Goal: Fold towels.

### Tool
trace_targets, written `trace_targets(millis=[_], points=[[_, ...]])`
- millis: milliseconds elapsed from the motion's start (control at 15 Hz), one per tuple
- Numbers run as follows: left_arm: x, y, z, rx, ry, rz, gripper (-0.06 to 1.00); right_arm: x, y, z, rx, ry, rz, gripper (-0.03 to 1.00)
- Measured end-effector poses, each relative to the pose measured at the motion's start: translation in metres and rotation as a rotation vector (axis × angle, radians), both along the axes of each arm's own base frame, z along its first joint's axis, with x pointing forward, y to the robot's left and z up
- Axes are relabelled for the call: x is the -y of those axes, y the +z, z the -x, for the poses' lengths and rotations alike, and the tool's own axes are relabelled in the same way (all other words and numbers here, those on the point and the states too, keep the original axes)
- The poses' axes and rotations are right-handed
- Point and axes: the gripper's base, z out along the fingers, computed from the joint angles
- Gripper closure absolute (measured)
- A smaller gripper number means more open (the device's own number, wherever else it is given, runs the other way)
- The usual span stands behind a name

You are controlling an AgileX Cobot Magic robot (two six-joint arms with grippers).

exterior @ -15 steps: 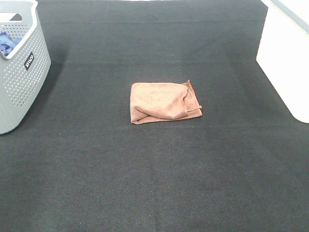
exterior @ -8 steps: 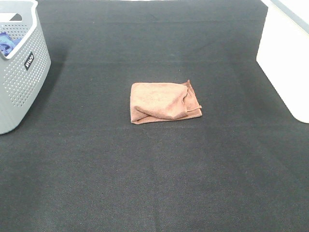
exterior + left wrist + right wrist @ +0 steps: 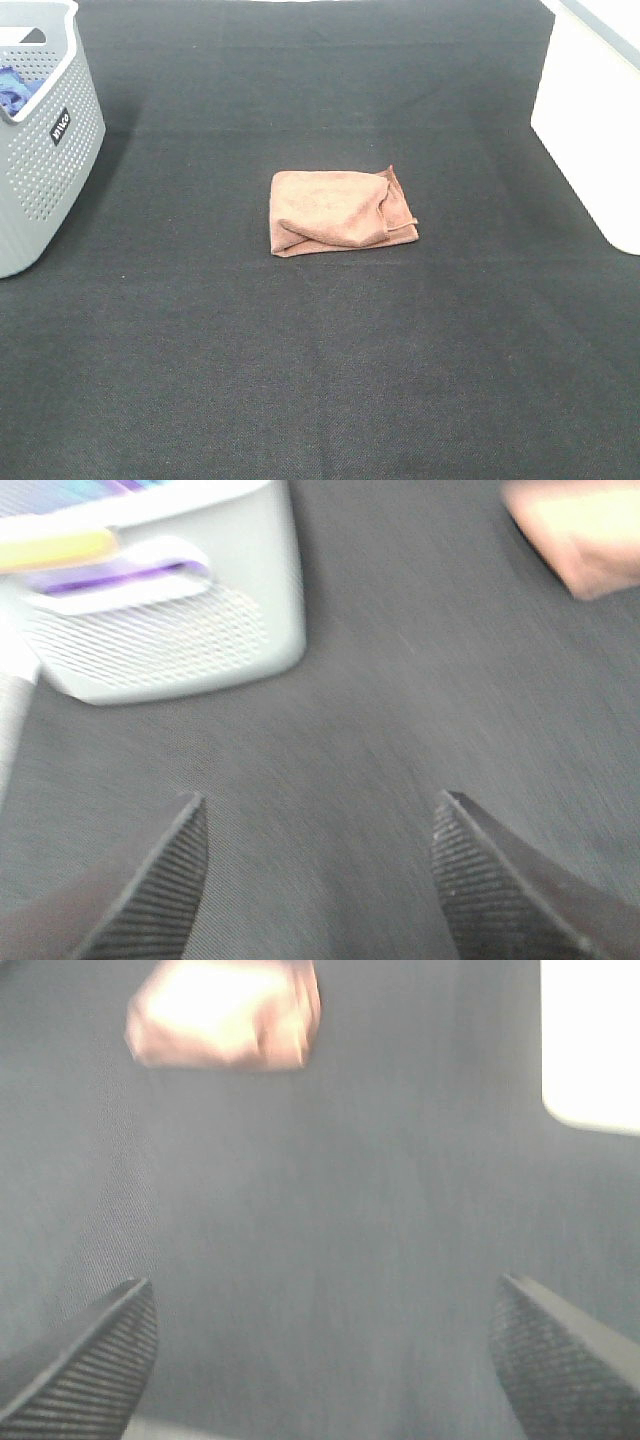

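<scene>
The terracotta towel (image 3: pixel 340 210) lies folded into a small, slightly lumpy rectangle in the middle of the black table cloth (image 3: pixel 320 380). No arm shows in the exterior high view. My left gripper (image 3: pixel 320 870) is open and empty over bare cloth; the towel (image 3: pixel 585 530) shows blurred at a corner of its view. My right gripper (image 3: pixel 325 1345) is open and empty over bare cloth, with the towel (image 3: pixel 225 1015) blurred well ahead of it.
A grey perforated basket (image 3: pixel 40 130) with something blue inside stands at the far left; it also shows in the left wrist view (image 3: pixel 160 600). A white bin (image 3: pixel 595 120) stands at the right edge and shows in the right wrist view (image 3: pixel 590 1040).
</scene>
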Motion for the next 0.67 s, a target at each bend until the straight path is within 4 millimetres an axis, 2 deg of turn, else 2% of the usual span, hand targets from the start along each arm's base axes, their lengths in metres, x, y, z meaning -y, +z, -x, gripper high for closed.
trace_targets(millis=[133, 667], points=[[0.0000, 0.0000, 0.0005, 0.003, -0.001, -0.001, 0.32, -0.0006, -0.0002, 0.0078, 0.048, 0.001, -0.008, 0.12], [-0.0001, 0.0000, 0.0005, 0.003, -0.001, -0.003, 0.32, -0.0012, -0.0001, 0.0085, 0.052, 0.005, -0.014, 0.12]])
